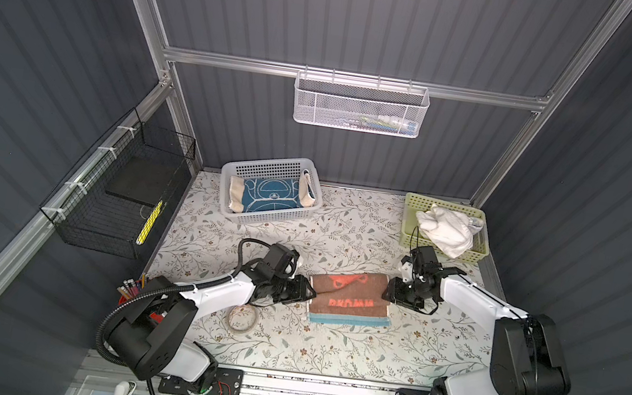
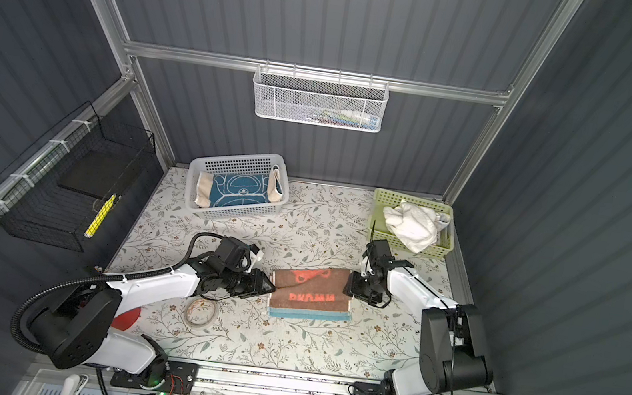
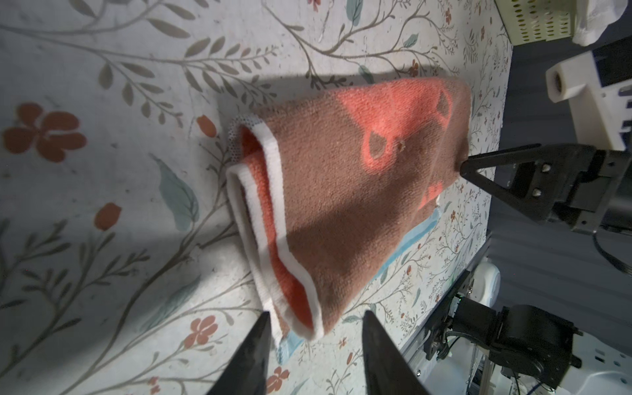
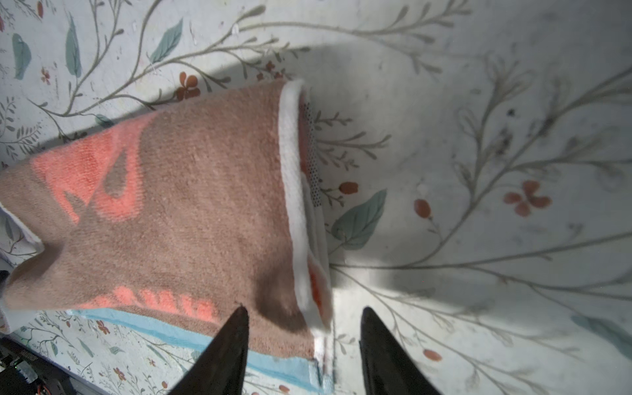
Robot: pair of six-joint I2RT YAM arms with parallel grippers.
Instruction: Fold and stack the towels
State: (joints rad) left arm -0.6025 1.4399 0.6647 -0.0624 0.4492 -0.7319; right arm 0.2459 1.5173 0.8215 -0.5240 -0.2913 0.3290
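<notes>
In both top views the folded coral-and-brown terry towel lies on the floral-patterned tabletop, atop a pale-blue-edged towel, with its long axis running arm to arm. The left gripper faces one short end and the right gripper the other, equally near. Both have their jaws apart, gripping nothing.

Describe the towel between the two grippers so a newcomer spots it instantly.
On the floral tabletop, near its middle, lies a folded brown towel with coral lettering, atop a light-blue-edged towel. Unlike the blue towel in the white basket and the white towel in the green basket, it sits outside any basket.
</notes>
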